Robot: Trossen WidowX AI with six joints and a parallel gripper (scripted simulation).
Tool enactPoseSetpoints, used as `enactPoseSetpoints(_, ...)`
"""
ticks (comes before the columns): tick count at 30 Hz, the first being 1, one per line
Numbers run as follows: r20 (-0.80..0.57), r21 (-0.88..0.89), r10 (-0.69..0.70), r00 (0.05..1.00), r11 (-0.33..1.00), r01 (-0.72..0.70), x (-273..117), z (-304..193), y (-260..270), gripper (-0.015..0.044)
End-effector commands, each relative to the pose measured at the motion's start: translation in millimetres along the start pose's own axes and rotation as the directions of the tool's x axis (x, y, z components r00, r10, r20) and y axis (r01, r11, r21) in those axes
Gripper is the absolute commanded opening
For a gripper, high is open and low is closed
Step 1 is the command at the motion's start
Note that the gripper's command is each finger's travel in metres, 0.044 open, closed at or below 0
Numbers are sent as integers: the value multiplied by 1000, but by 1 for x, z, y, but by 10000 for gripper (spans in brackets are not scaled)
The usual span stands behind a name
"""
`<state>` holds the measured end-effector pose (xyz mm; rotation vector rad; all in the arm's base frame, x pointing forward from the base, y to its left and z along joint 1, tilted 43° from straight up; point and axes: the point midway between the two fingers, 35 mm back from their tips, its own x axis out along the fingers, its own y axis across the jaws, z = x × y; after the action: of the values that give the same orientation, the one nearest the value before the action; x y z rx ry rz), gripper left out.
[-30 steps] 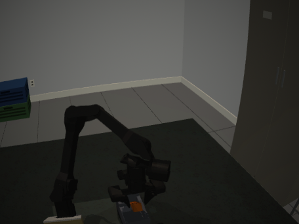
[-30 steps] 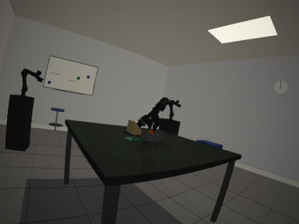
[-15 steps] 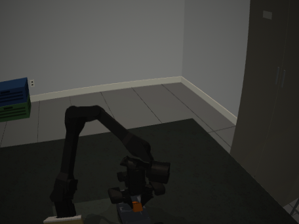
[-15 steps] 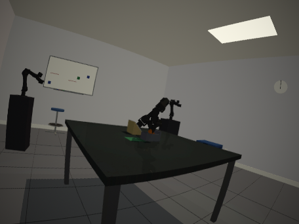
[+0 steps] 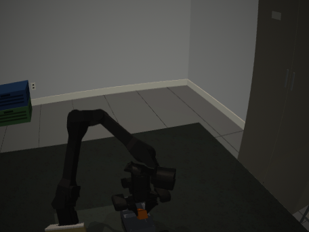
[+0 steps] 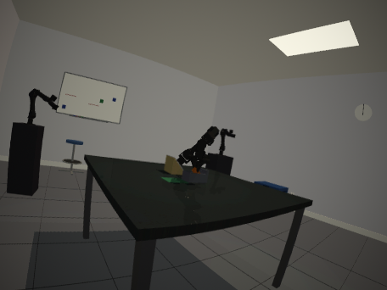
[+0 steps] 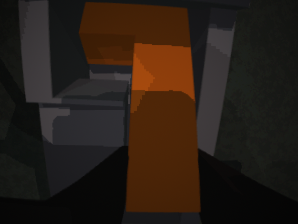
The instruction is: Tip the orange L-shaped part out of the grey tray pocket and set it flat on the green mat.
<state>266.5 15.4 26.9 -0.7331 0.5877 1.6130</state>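
Note:
The orange L-shaped part point(image 5: 142, 214) point(image 6: 195, 170) point(image 7: 162, 117) is tipped in the grey tray point(image 5: 135, 225) point(image 6: 194, 177) point(image 7: 218, 55). Its L-shaped end sits low in the pocket at the top of the wrist view, and its straight end stands raised toward the camera. My gripper point(image 7: 159, 155) is shut on the raised straight end, with one dark finger on each side; the fingertips are partly hidden by the part and shadow. The green mat point(image 6: 171, 180) lies beside the tray in the exterior view and is not visible in the wrist view.
A tan block point(image 5: 69, 229) point(image 6: 172, 164) stands on the dark table point(image 6: 144, 203) behind the mat, close to the tray. The tray's raised side walls flank the part. Other arms on pedestals stand away from the table.

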Motion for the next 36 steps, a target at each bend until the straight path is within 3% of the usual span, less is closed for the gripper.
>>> enactPoseSetpoints(1,0,-1,0,1000,1000,0,-2,0,0,0)
enactPoseSetpoints(36,2,5,0,1000,1000,0,-55,-1,0,0)
